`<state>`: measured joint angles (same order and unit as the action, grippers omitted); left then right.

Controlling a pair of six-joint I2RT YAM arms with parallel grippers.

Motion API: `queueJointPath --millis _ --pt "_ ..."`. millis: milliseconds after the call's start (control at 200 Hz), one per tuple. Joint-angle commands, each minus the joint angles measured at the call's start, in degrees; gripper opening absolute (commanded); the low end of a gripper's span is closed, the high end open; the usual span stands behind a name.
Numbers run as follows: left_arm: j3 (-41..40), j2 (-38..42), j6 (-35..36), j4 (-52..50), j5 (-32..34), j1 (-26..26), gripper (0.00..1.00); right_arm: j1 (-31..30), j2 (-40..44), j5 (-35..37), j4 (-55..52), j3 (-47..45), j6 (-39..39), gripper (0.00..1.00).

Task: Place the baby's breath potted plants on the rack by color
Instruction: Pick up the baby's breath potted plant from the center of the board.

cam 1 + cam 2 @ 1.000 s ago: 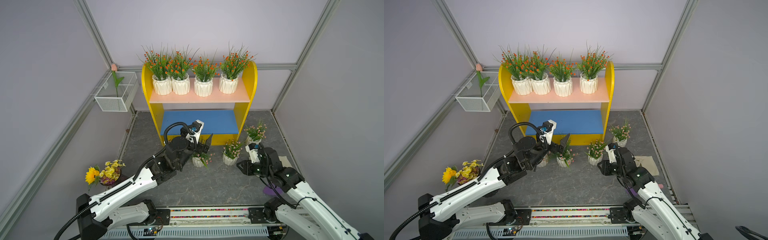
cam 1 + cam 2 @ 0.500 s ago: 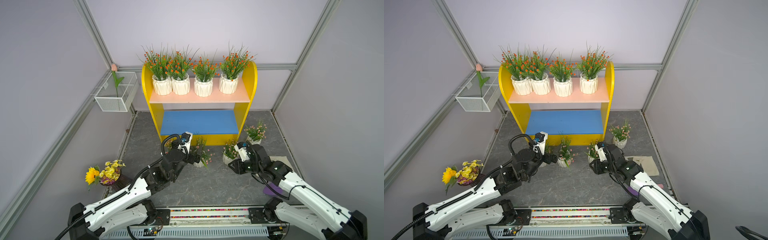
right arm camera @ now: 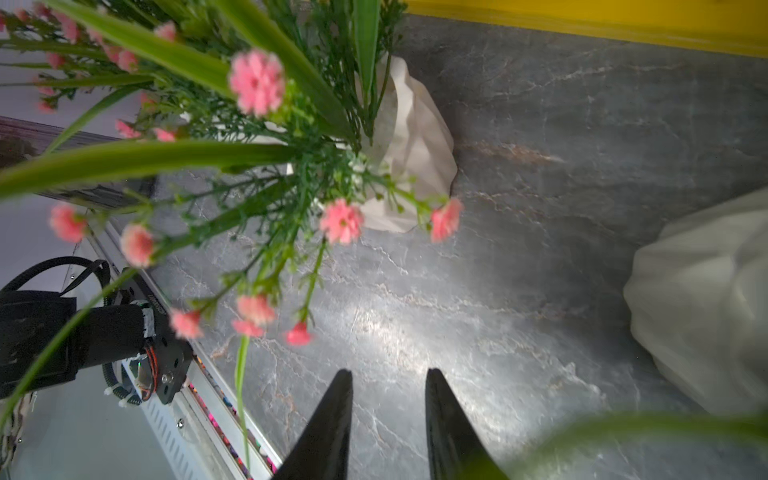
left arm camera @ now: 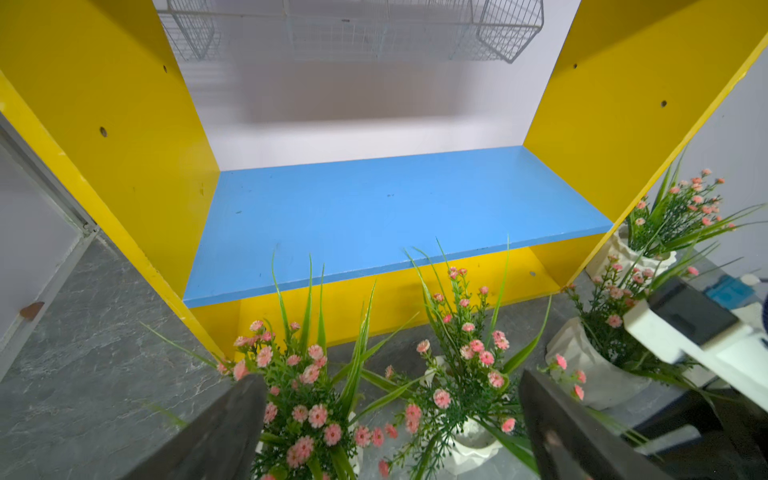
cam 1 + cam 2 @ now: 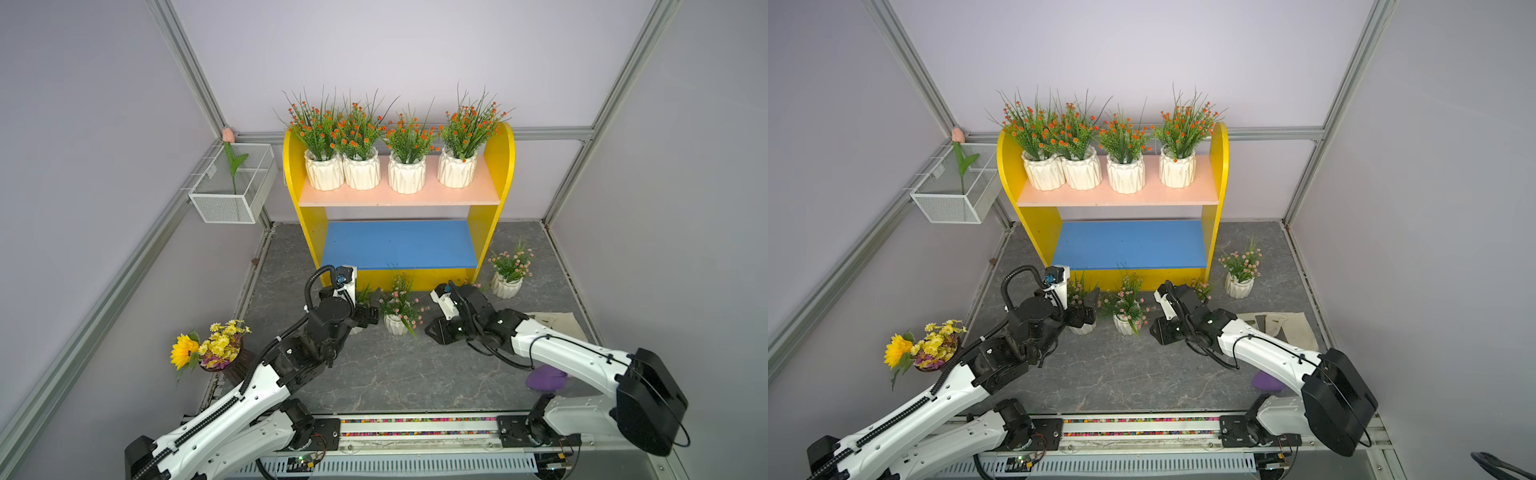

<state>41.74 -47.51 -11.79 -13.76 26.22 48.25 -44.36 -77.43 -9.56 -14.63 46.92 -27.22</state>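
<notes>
Four orange baby's breath plants (image 5: 409, 137) in white faceted pots line the peach upper board of the rack (image 5: 496, 166). At the rack's 6 o'clock on the table (image 5: 395, 374), the left gripper (image 4: 390, 376) has jaws spread wide around the first pink plant (image 4: 309, 409), unpinched. The second pink plant (image 5: 397, 307) stands at its 3 o'clock. Beyond it, the right gripper (image 3: 389, 371) has jaws narrowly parted, empty. A further pink plant (image 5: 510, 266) stands at the rack's 4 o'clock.

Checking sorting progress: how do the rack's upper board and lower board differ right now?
The upper board is peach-pink; the lower board is blue. The upper board carries four orange-blossom plants in a row; the lower board carries none, the pink-blossom plants standing on the floor by it. Both span the same yellow side panels.
</notes>
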Motion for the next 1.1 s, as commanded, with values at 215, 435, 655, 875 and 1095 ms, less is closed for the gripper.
queueJointPath --millis 215,435,655,875,1095 --pt "1.2 3.5 -0.4 -2.3 -0.4 -0.3 0.97 -0.2 -11.0 3.3 3.7 9.4 1.7 0.32" --pt "0.8 6.8 -0.4 -4.5 0.7 -0.3 0.98 -0.3 -16.7 2.1 5.0 12.8 1.9 0.31" --pt "0.3 8.4 -0.3 -5.2 0.9 -0.3 0.98 -0.2 -19.5 2.6 4.8 14.8 1.9 0.30" --pt "-0.8 8.8 -0.1 -4.2 -1.2 -0.3 0.99 0.0 -21.8 3.4 4.6 15.9 1.4 0.29" --pt "-0.9 8.6 -0.3 -4.0 -2.7 -0.3 1.00 0.4 -23.5 3.3 3.7 17.1 1.6 0.25"
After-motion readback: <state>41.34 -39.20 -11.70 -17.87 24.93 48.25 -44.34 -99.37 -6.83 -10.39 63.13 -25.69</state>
